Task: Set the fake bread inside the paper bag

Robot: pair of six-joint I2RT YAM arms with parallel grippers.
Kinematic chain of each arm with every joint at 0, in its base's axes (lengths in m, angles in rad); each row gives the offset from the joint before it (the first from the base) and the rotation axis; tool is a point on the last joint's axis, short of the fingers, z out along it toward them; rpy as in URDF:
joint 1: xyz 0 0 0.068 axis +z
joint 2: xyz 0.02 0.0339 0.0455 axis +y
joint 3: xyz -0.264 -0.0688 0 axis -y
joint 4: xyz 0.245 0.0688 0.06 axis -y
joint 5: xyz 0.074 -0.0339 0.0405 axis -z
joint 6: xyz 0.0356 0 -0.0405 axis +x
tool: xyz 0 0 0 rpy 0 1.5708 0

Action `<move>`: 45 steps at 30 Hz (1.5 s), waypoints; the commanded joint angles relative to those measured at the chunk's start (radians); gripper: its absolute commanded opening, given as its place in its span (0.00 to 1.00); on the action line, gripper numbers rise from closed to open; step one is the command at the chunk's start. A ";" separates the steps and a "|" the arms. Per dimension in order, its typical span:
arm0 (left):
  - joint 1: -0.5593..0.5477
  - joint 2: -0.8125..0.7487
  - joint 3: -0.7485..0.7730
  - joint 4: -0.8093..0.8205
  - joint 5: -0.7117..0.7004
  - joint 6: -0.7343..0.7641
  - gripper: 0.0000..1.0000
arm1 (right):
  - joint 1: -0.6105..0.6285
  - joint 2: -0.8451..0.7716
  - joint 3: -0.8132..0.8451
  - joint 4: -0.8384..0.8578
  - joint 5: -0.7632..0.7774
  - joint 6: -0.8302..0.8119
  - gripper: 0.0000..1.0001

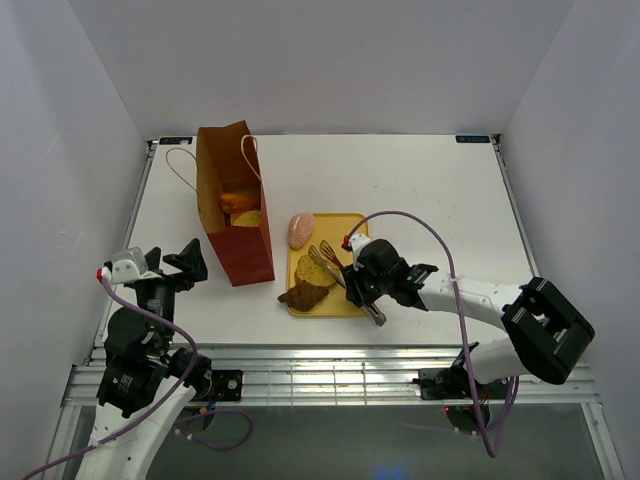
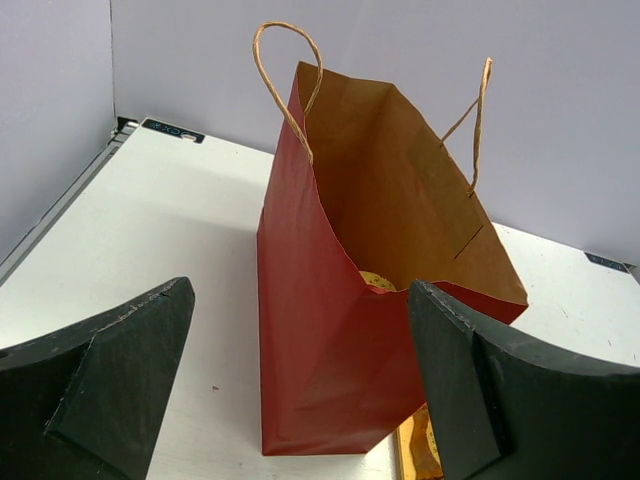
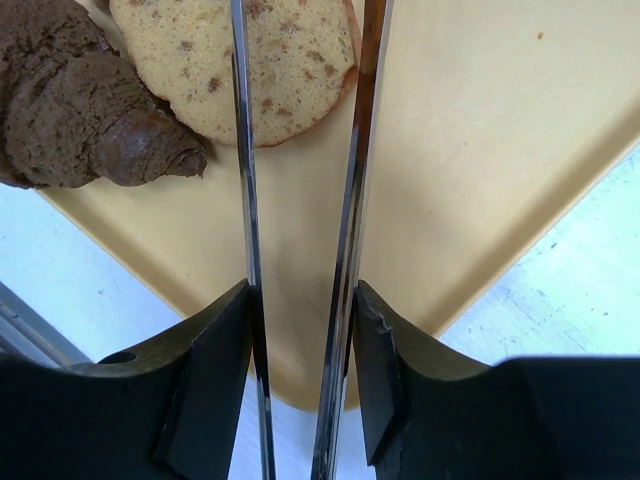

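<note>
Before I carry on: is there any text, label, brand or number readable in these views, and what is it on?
Nothing reads in full.
left black label, far left corner of the table: pale characters, too blurred to read.
right black label, far right corner: too small to read.
paper bag, yellow tray, tongs: no print visible.

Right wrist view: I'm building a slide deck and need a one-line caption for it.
Right gripper part open around silver tongs above the yellow tray, brown croissant and speckled slice close by.
</note>
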 commanded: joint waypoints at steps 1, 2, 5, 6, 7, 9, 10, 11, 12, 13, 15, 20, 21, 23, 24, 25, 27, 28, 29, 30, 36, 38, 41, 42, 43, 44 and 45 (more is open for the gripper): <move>-0.004 0.006 -0.012 -0.004 0.012 0.003 0.98 | 0.004 -0.066 0.057 -0.047 0.015 -0.015 0.47; -0.004 0.006 -0.012 -0.004 0.012 0.003 0.98 | 0.004 -0.078 0.061 -0.055 0.012 -0.018 0.48; -0.004 0.006 -0.012 -0.006 0.010 0.003 0.98 | 0.004 -0.130 0.094 -0.107 0.012 -0.031 0.48; -0.004 0.006 -0.012 -0.004 0.010 0.003 0.98 | 0.005 -0.143 0.103 -0.123 0.014 -0.035 0.48; -0.004 0.006 -0.012 -0.004 0.010 0.003 0.98 | 0.004 -0.167 0.118 -0.147 0.014 -0.044 0.49; -0.004 0.004 -0.012 -0.006 0.008 0.003 0.98 | 0.004 -0.187 0.132 -0.169 0.014 -0.054 0.49; -0.004 0.004 -0.012 -0.004 0.008 0.003 0.98 | 0.004 -0.206 0.146 -0.188 0.012 -0.058 0.49; -0.004 0.004 -0.010 -0.006 0.008 0.003 0.98 | 0.004 -0.212 0.150 -0.199 0.009 -0.061 0.49; -0.004 0.004 -0.012 -0.006 0.007 0.003 0.98 | 0.004 -0.219 0.155 -0.207 0.006 -0.064 0.49; -0.004 0.004 -0.012 -0.006 0.007 0.003 0.98 | 0.005 -0.233 0.157 -0.212 0.004 -0.066 0.49; -0.004 0.004 -0.012 -0.006 0.005 0.001 0.98 | 0.011 -0.247 0.155 -0.224 -0.038 -0.070 0.49; -0.004 0.007 -0.012 -0.007 0.005 0.003 0.98 | 0.019 -0.285 0.147 -0.248 -0.064 -0.077 0.48; -0.004 0.009 -0.010 -0.007 0.004 0.003 0.98 | 0.030 -0.295 0.147 -0.253 -0.071 -0.081 0.47; -0.004 0.010 -0.010 -0.009 0.002 0.003 0.98 | 0.044 -0.307 0.149 -0.270 -0.072 -0.087 0.46; -0.004 0.010 -0.009 -0.009 0.004 0.003 0.98 | 0.057 -0.315 0.146 -0.279 -0.072 -0.089 0.46; -0.004 0.012 -0.010 -0.009 0.002 0.003 0.98 | 0.064 -0.333 0.143 -0.282 -0.075 -0.093 0.46; -0.004 0.012 -0.010 -0.009 0.001 0.003 0.98 | 0.077 -0.347 0.141 -0.293 -0.091 -0.098 0.46; -0.004 0.012 -0.010 -0.009 -0.001 0.003 0.98 | 0.084 -0.360 0.143 -0.307 -0.094 -0.100 0.46; -0.004 0.012 -0.010 -0.007 -0.002 0.003 0.98 | 0.090 -0.367 0.144 -0.314 -0.100 -0.100 0.46; -0.004 0.015 -0.010 -0.009 -0.004 0.003 0.98 | 0.105 -0.371 0.144 -0.321 -0.101 -0.101 0.46; -0.004 0.015 -0.010 -0.009 -0.007 0.003 0.98 | 0.169 -0.349 0.166 -0.405 -0.020 -0.104 0.46; -0.004 0.015 -0.010 -0.009 -0.007 0.003 0.98 | 0.182 -0.336 0.170 -0.428 0.018 -0.100 0.46; -0.004 0.019 -0.010 -0.009 -0.005 0.004 0.98 | 0.215 -0.327 0.169 -0.443 0.050 -0.078 0.46; -0.004 0.021 -0.009 -0.009 -0.005 0.004 0.98 | 0.220 -0.327 0.169 -0.448 0.063 -0.065 0.47; -0.004 0.022 -0.009 -0.010 -0.002 0.004 0.98 | 0.228 -0.327 0.169 -0.452 0.072 -0.061 0.47; -0.004 0.024 -0.009 -0.010 -0.004 0.004 0.98 | 0.231 -0.327 0.166 -0.454 0.080 -0.058 0.47; -0.004 0.024 -0.009 -0.009 -0.002 0.004 0.98 | 0.237 -0.330 0.158 -0.449 0.081 -0.054 0.47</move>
